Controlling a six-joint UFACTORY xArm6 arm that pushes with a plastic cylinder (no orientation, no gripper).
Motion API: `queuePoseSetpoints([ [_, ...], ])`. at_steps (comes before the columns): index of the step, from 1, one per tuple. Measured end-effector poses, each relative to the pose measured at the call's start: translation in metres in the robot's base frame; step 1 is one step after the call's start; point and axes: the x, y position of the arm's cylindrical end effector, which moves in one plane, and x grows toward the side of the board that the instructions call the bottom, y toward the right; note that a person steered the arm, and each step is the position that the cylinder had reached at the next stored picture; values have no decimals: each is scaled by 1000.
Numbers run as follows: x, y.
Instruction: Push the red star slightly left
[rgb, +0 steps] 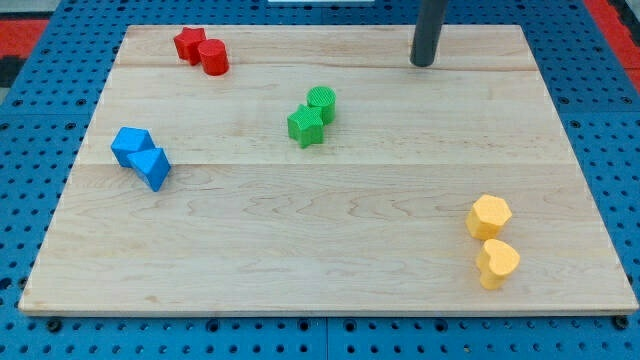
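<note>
My rod comes down from the view's top edge, right of centre, nearly upright, and my tip (423, 63) rests on the wooden board (330, 240) near its far edge. It has no jaws and holds nothing. The red star (188, 43) sits in the upper left of the frame, well apart from my tip, touching a red cylinder (214, 57). The board lies on a blue pegboard (40, 130), with a red patch (25, 30) at the top left corner.

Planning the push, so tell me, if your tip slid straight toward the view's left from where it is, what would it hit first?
Probably the red cylinder, touching the red star beyond it. My tip sits about level with it, nothing between, though depth is hard to judge.
</note>
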Motion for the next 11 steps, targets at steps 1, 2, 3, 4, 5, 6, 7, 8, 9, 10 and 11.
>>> queuePoseSetpoints([
  [1, -30, -45],
  [2, -36, -95],
  [3, -49, -103],
  [4, -49, -139],
  [5, -49, -144],
  [6, -44, -174],
  [7, -33, -218],
  [8, -14, -224],
  [9, 7, -228],
  [10, -10, -219],
  [11, -42, -255],
])
